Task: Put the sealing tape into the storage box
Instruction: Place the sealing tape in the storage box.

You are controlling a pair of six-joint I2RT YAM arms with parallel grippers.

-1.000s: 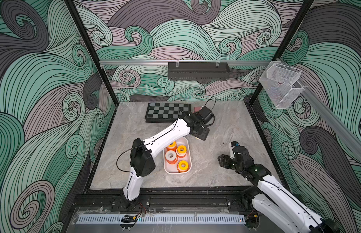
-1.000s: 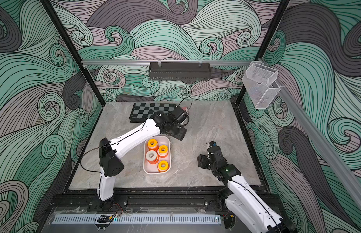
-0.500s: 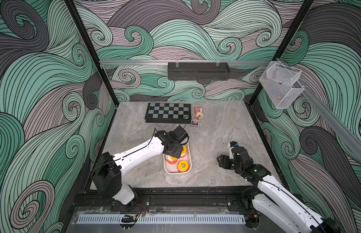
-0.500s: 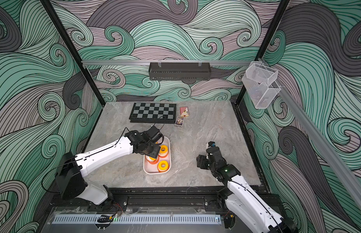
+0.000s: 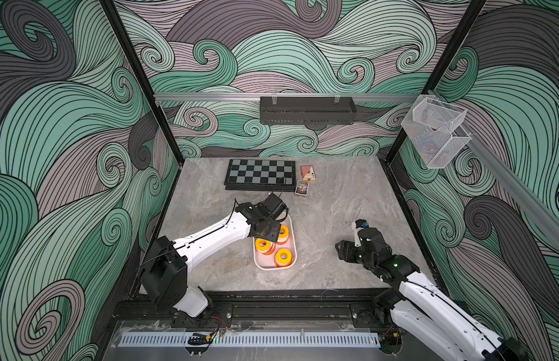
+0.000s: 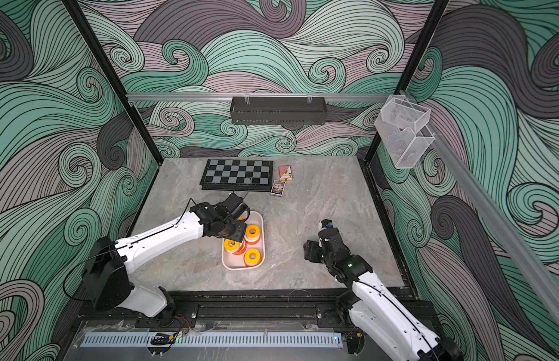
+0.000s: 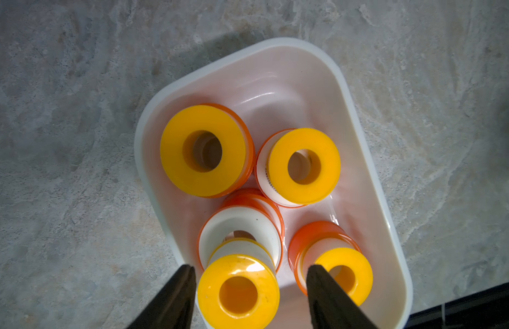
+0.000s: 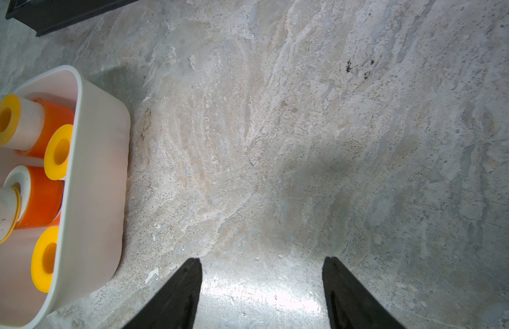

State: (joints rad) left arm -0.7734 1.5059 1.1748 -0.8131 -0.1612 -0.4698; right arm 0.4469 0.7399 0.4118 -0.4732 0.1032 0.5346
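Note:
The white storage box (image 5: 273,267) (image 6: 240,267) lies mid-table and holds several rolls of sealing tape, orange spools with yellow or white faces (image 7: 203,151) (image 7: 303,166) (image 7: 344,273). My left gripper (image 5: 268,238) (image 6: 235,237) (image 7: 250,269) hangs over the box's left side. It is open around a white roll with a yellow face (image 7: 238,293), which stands on a white-faced orange spool (image 7: 239,225). A clear gap shows beside one finger (image 7: 318,284). My right gripper (image 5: 340,250) (image 6: 308,250) (image 8: 263,260) is open over bare table to the right of the box wall (image 8: 96,171).
At the back of the table lie a chessboard (image 5: 261,176) and two card packs (image 5: 308,172) (image 5: 302,188). A black shelf (image 5: 306,109) hangs on the back wall. Clear mesh baskets (image 5: 434,131) hang at the right post.
My left arm has swung from the back of the table, by the card packs, forward and down over the box. The right arm has stayed in place.

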